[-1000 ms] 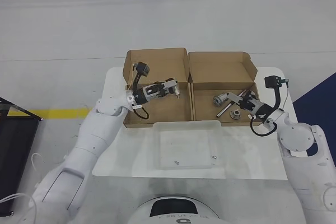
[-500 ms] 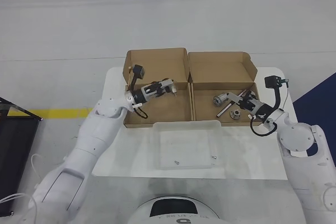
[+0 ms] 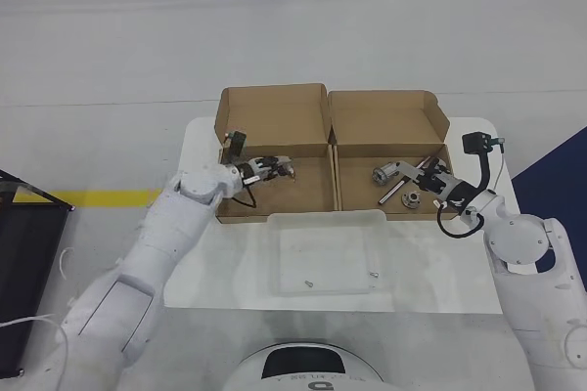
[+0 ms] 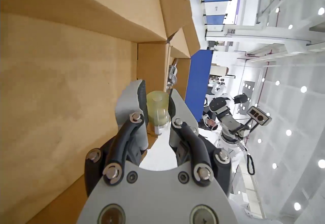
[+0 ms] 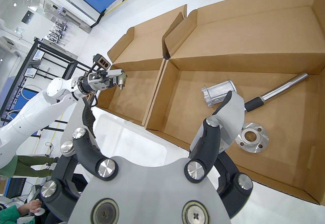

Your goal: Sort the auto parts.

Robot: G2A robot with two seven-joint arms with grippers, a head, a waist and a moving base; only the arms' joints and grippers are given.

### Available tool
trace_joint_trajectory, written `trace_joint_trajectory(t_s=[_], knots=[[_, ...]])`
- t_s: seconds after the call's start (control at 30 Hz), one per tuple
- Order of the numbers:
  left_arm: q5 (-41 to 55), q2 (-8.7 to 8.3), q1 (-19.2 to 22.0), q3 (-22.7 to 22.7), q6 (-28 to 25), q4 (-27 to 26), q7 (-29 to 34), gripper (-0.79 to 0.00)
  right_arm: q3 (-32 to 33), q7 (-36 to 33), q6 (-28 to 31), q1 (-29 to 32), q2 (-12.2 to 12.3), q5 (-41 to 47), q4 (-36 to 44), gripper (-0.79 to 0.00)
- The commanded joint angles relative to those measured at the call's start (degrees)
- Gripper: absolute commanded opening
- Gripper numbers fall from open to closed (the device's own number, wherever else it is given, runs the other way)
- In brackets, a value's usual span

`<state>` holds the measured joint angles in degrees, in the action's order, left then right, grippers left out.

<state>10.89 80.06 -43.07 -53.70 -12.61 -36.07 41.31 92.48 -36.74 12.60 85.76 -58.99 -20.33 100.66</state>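
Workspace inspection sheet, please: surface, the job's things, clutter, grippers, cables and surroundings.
Surface: white table carrying left box and right box, both open cardboard, with a clear tray in front.
Job's things: right box holds a metal housing, rod and flange ring; the tray holds two small screws.
Clutter: nothing seen.
Grippers: left gripper shut on a yellowish cylinder over the left box; right gripper open above the right box.
Cables: left wrist cable and right wrist cable, both black loops.
Surroundings: grey floor, yellow line, black rack, blue panel.
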Motion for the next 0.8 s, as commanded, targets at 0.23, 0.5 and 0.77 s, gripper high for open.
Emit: trace_joint_trajectory(t_s=[0.23,0.5,0.77], knots=[[6.79,-1.13,-1.22,-4.87,-7.24,-2.01,5.65,0.0,0.0,0.0,0.0,0.0,0.0,0.0,0.0,0.0],[14.56,-4.9,-10.38,-14.2,-7.23,-21.15,17.78,0.0,0.0,0.0,0.0,0.0,0.0,0.0,0.0,0.0],[21.14,-6.97,-20.55,-18.97,0.77,-39.6,26.04,0.0,0.0,0.0,0.0,0.0,0.0,0.0,0.0,0.0]])
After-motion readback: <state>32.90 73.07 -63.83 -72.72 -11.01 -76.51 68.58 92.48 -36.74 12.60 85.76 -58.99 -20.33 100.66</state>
